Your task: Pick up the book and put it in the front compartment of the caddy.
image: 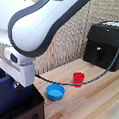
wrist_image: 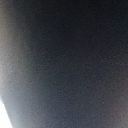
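Wooden table (image: pixel 92 101): book (image: pixel 4 91) stands in caddy (image: pixel 25 110) under the claw; grip unclear.

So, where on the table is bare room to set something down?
Bare wood lies in front of the red cup and blue bowl, toward the exterior view's lower right, below the black appliance. The lower left is crowded: caddy, book, arm.
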